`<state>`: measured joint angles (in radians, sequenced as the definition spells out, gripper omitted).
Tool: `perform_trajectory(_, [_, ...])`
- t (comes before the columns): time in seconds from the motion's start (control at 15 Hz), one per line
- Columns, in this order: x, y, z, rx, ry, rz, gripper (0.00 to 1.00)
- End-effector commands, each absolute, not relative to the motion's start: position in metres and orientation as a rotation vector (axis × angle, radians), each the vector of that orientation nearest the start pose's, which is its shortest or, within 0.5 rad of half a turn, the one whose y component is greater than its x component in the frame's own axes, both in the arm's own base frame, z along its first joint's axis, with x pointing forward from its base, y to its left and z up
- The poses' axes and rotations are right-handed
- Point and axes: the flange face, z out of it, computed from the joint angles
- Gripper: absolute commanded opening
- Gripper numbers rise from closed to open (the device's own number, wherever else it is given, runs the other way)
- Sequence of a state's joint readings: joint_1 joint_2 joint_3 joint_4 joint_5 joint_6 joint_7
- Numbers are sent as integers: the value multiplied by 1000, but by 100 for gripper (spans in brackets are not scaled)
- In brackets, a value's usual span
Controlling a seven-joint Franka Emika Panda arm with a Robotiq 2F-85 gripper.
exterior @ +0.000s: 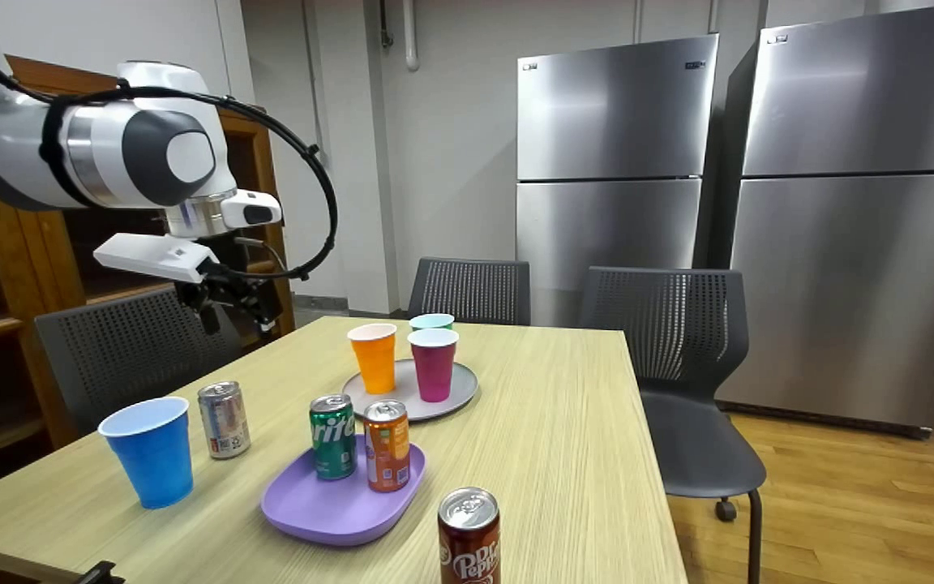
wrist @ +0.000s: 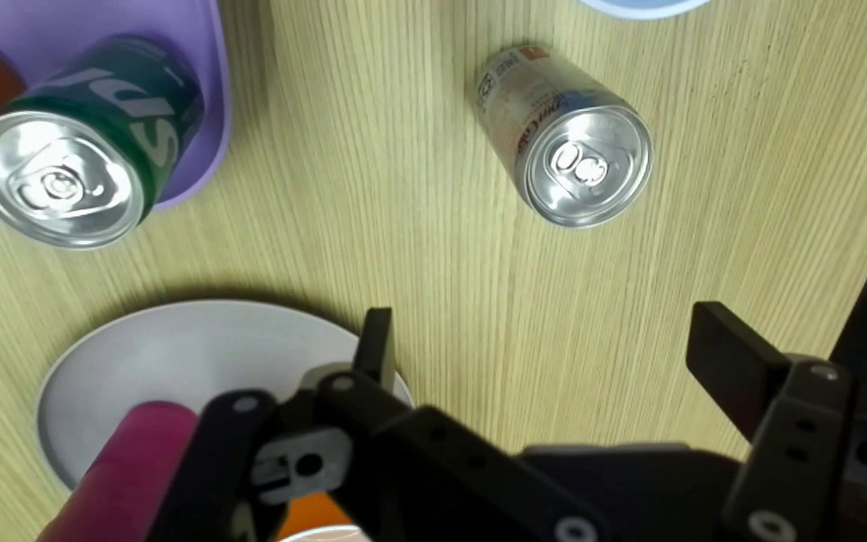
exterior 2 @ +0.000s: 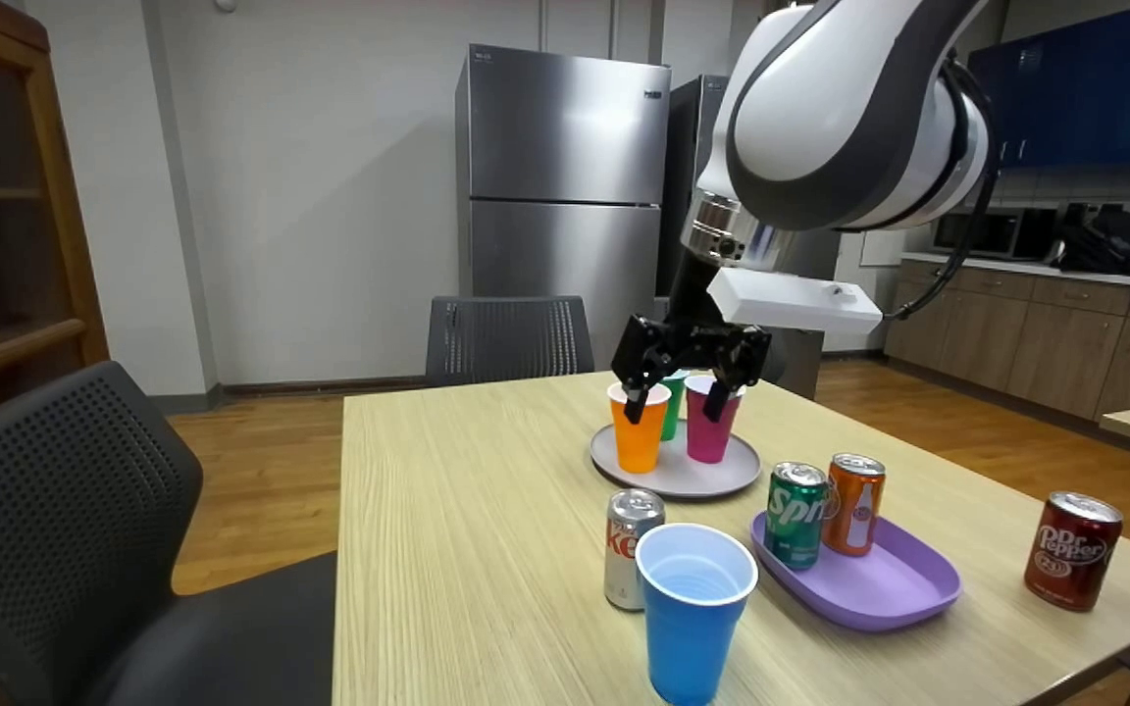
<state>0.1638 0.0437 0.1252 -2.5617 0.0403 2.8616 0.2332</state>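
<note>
Silver can, upright, long axis vertical

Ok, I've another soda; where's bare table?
Bare table lies between the Dr Pepper can, purple tray and gray plate, and between plate and Diet Coke can, near the open gripper. Crowded: plate, with three cups; tray, with Sprite can and orange can.

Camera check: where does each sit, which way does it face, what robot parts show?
In an exterior view: slightly above the table, near the Dr Pepper can, facing two refrigerators; arm and gripper at picture left.
In an exterior view: near the blue cup, facing one of those refrigerators across the table; arm at top right, gripper right of center.
Wrist view: on the wrist, looking down at the table; the gripper's spread fingers show low.
All three share the purple tray, gray plate and silver can.
</note>
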Motion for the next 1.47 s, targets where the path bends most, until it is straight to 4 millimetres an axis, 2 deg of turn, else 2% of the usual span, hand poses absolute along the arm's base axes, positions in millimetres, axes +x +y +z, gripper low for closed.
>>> perform_trajectory(0.0, [456, 139, 266, -3042, -69, -321, 100])
perform_trajectory(0.4, [466, 152, 237, -3073, -119, -255, 100])
perform_trajectory(0.87, [482, 180, 222, -3074, -215, -222, 100])
perform_trajectory(1.4, [488, 188, 205, -3152, -261, -177, 100])
